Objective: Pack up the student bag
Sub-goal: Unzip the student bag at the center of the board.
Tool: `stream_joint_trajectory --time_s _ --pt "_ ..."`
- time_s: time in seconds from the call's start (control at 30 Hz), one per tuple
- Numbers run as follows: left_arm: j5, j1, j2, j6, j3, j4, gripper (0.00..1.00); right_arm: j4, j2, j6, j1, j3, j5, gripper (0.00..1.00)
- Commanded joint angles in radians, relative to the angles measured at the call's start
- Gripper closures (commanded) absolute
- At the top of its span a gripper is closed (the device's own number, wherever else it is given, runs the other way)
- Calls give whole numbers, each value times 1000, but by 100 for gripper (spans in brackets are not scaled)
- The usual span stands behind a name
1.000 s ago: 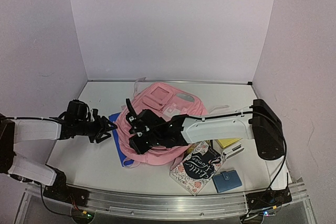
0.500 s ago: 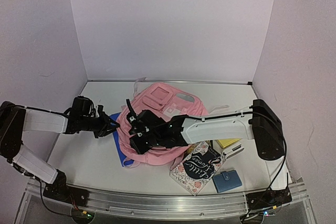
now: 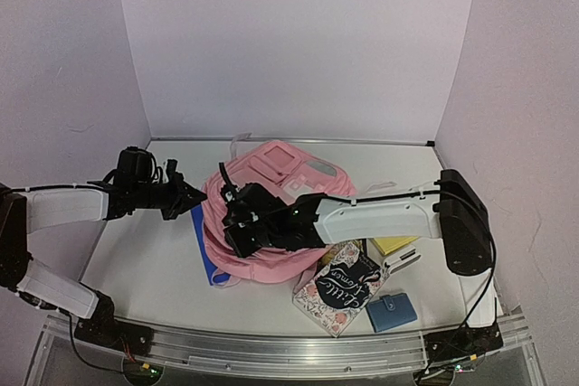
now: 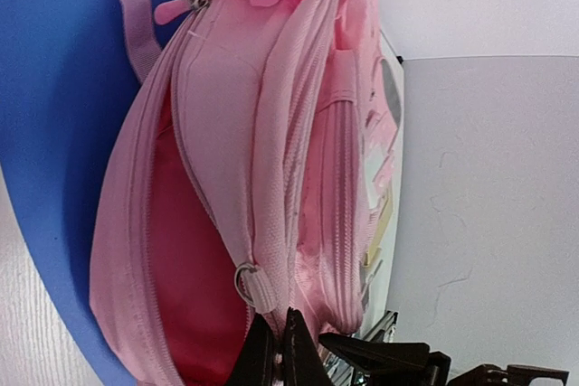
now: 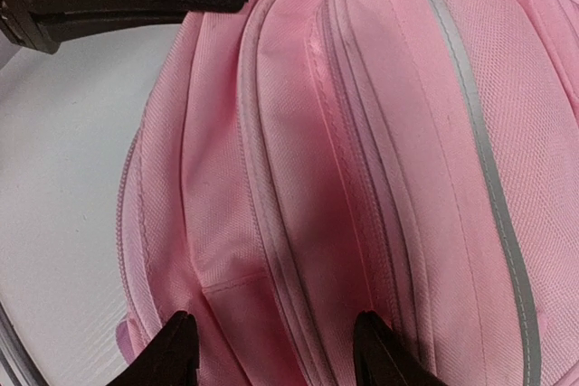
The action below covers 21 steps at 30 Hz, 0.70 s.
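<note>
**Left jaws.** Closed tip to tip at the left edge of the student bag. In the left wrist view the tips meet on the zip band just below a pull loop. They appear to pinch the rim fabric there, though the tips themselves hide the pinch.

**Right jaws.** About half open and gripping nothing. They sit over the bag's upper face, one finger on each side of a piped seam. Whether the tips press the fabric cannot be told.

**Student bag.** It lies mid-table with its pockets up, resting on a flat blue sheet.
- **Long axis:** runs from near-left to far-right in the top view.
- **Mouth:** the zip-mouth end points left, toward the left arm.
- **Opening:** the mouth gapes a little and shows darker pink lining.

**Governing relation.** The mouth lies directly at the left jaws, so that arm is the nearer one for holding the rim open. The right arm reaches across the bag from the far side, along its length. Anything going in probably has to enter from the left end.

**Loose items.** These lie on the table to the right of the bag:
- a floral-covered book
- a blue wallet
- a yellow pad
- a small white-and-black item beside the pad
</note>
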Motion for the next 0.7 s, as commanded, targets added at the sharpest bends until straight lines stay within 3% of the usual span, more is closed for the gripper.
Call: stream_joint_trajectory --time_s 0.0,0.4,0.67 --pt "39 -4 -62 -21 74 14 100 5 -67 0 -7 65 29 41" --pt "34 -4 -58 -50 90 20 100 18 -86 -21 13 85 23 25" --pt "35 -4 -66 -53 102 10 100 -58 21 -4 27 155 182 23"
